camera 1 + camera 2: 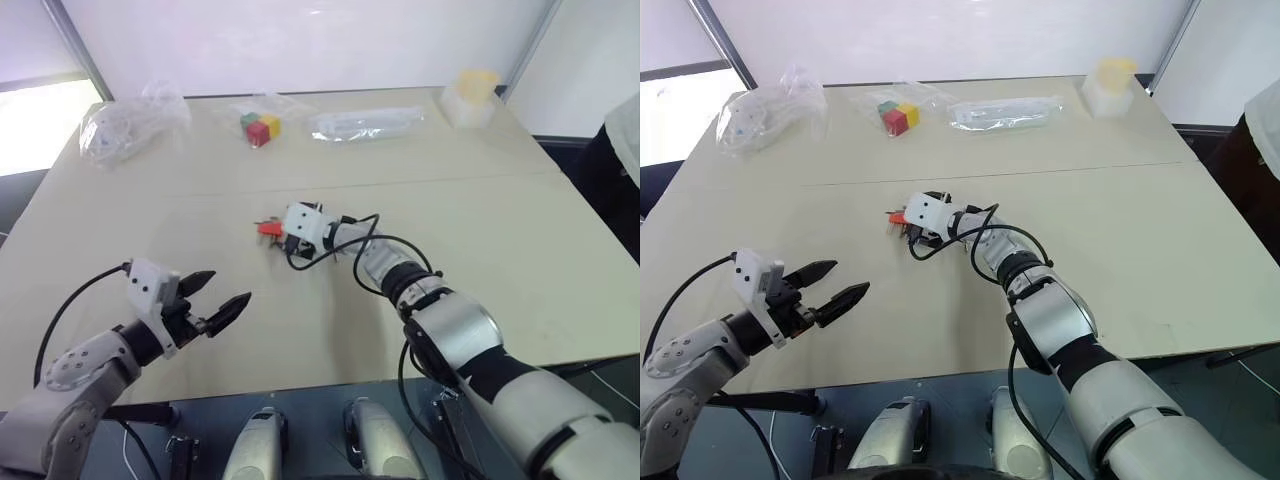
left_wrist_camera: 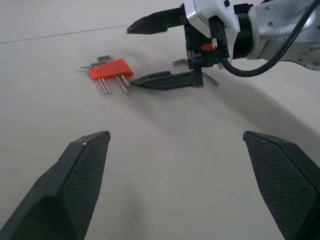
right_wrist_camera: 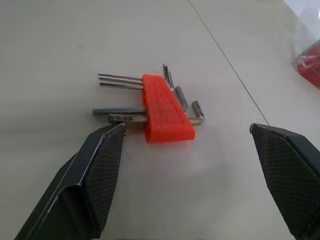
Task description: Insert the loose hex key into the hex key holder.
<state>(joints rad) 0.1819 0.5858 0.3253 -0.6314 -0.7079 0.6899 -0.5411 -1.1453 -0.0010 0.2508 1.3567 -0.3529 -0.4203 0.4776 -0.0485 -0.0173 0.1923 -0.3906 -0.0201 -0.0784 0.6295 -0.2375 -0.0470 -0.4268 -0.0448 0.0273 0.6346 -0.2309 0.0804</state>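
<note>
Work on the hex set has barely begun: nothing is held, and no key has yet been picked up for insertion. Nearest the robot, the left gripper hovers over bare beige tabletop with its black fingers spread wide and empty, well apart from the job. Farther out at mid-table, the right gripper is also wide open and empty, one fingertip just beside the small orange-red plastic hex key holder, which lies flat with several thin grey metal keys sticking out of both sides. Which of those rods, if any, is the loose L-shaped dark grey hex key cannot be told from the pictures; a bent grey rod lies against the holder's far edge. Picking up, aligning and pushing in all remain. Beyond, well clear of the work, sit a cluster of red, green and yellow cubes in clear wrap, crumpled clear plastic bags, a long clear packet and a pale yellow container at the far corner. Nothing blocks the approach.
</note>
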